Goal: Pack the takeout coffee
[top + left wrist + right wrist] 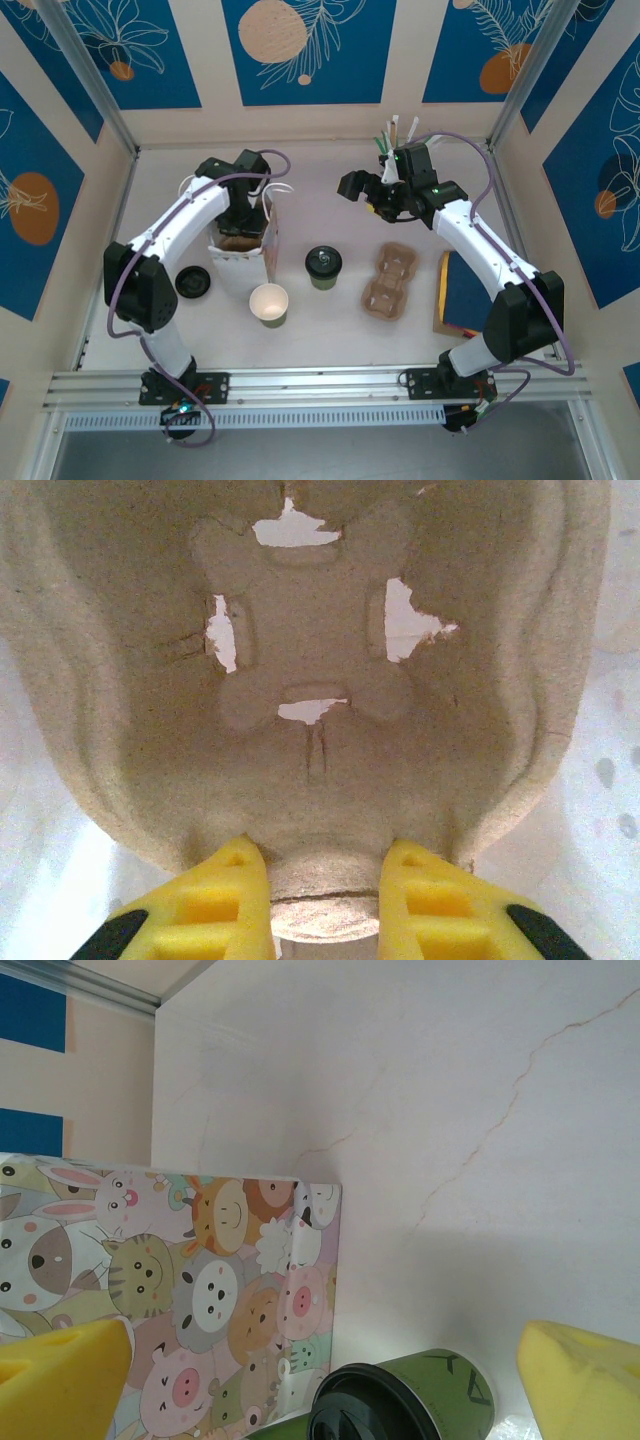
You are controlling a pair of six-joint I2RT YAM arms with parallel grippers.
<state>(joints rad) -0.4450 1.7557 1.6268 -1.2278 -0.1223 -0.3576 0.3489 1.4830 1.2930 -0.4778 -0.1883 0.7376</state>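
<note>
The takeout coffee, a dark-green cup with a black lid, stands upright mid-table, just right of the gift bag. In the right wrist view the cup sits at the bottom edge beside the bag's cartoon-animal wall. My right gripper hovers open behind and above the cup, its yellow fingers wide apart with nothing between them. My left gripper reaches down into the bag's mouth. It is shut on a knob of a pulp cup carrier, and the carrier's brown top shows inside the bag.
A lidless green cup stands in front of the bag, and a loose black lid lies left of it. A second pulp carrier lies right of the coffee, with a blue booklet beyond. Straws stand at the back.
</note>
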